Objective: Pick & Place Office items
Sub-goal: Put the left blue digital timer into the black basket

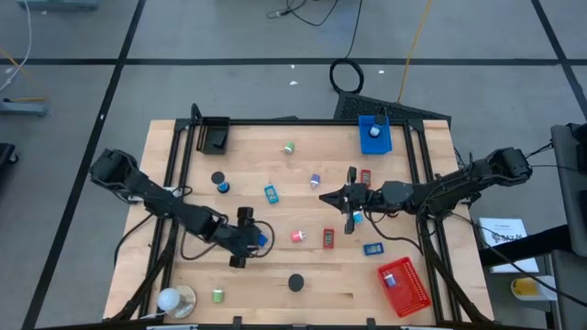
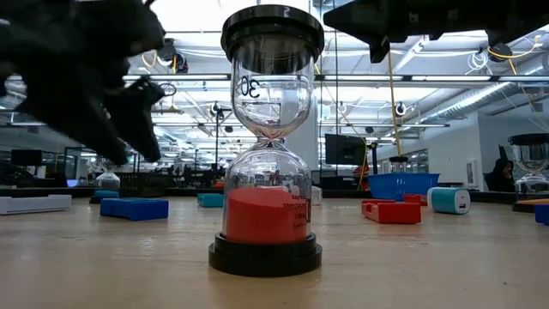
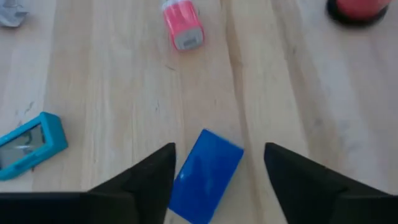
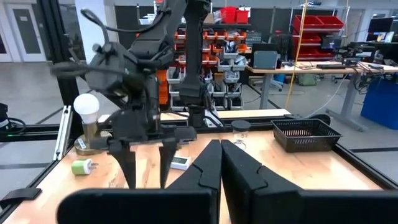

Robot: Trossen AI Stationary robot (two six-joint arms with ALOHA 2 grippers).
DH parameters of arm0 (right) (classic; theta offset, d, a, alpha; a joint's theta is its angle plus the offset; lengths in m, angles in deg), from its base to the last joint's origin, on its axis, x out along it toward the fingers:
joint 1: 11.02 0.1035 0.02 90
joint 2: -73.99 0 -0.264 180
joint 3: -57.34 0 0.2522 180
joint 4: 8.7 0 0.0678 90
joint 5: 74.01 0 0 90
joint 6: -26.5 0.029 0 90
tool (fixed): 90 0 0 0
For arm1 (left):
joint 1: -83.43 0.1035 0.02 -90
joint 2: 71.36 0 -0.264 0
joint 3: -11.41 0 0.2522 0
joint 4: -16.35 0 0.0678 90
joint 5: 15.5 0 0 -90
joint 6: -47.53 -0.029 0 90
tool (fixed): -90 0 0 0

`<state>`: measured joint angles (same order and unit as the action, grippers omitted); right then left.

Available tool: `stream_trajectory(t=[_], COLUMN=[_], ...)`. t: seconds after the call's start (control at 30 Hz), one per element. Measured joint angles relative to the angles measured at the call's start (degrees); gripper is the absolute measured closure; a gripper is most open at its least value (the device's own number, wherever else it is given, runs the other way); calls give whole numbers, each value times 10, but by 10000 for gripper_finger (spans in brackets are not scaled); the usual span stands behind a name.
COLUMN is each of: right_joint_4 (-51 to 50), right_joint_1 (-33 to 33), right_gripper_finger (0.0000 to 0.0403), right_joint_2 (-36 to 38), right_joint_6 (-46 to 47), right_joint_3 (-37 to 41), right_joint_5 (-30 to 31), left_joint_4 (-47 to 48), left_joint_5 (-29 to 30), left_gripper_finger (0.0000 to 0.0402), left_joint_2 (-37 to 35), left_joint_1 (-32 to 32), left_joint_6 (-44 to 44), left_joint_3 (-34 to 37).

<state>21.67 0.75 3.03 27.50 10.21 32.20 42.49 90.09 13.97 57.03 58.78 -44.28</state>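
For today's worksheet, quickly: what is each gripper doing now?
Left gripper: open above the blue block.
Right gripper: closed, holding nothing.

Blue block [image 3: 205, 176] below left tool [image 3: 219, 163] gap — sides bare.

The only thing you can read is a "30" on the upper glass bulb of the hourglass [image 2: 271, 142] standing near the low camera, just under its black top cap. There is small print on the lower bulb over the red sand, but you can't make it out. A white sheet [image 1: 503, 231] lies right of the table with marks on it, too small for you to read.
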Motion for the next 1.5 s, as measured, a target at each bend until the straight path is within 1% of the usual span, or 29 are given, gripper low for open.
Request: stream_trajectory(t=[0.07,0.17,0.3,0.4,0.57,0.67,0.8,0.97,1.07,1.17,1.27,1.3,1.4,1.5], right_joint_4=[-3,-3,-6,-7,-7,-7,-9,-11,-11,-18,-48,-59,-80,-77], right_joint_1=[0,0,0,0,0,0,0,0,0,0,0,0,0,-1], right_gripper_finger=[403,403,403,403,403,403,403,403,403,403,403,403,403,403], right_joint_2=[0,0,0,0,0,0,0,0,0,0,0,0,0,0], right_joint_6=[0,0,0,0,0,0,0,0,0,-1,-14,-25,-62,-70], right_joint_3=[0,0,0,0,0,0,0,0,0,0,0,0,0,0], right_joint_5=[0,0,0,0,0,0,0,0,0,0,0,0,1,1], left_joint_4=[4,1,-4,-4,-3,-18,-27,-30,-25,-19,-17,-15,-7,1], left_joint_5=[-6,-14,-33,-39,-41,-53,-62,-67,-70,-72,-67,-66,-66,-65], left_gripper_finger=[120,100,90,94,117,127,130,133,154,193,236,244,245,245], left_joint_2=[13,24,33,36,40,58,82,88,83,77,76,76,76,75], left_joint_1=[8,19,33,41,47,50,51,52,54,54,55,55,55,55], left_joint_6=[-28,-43,-49,-46,-52,-63,-69,-69,-64,-67,-66,-65,-55,-44], left_joint_3=[0,0,0,0,1,0,0,-1,-1,0,0,0,0,0])
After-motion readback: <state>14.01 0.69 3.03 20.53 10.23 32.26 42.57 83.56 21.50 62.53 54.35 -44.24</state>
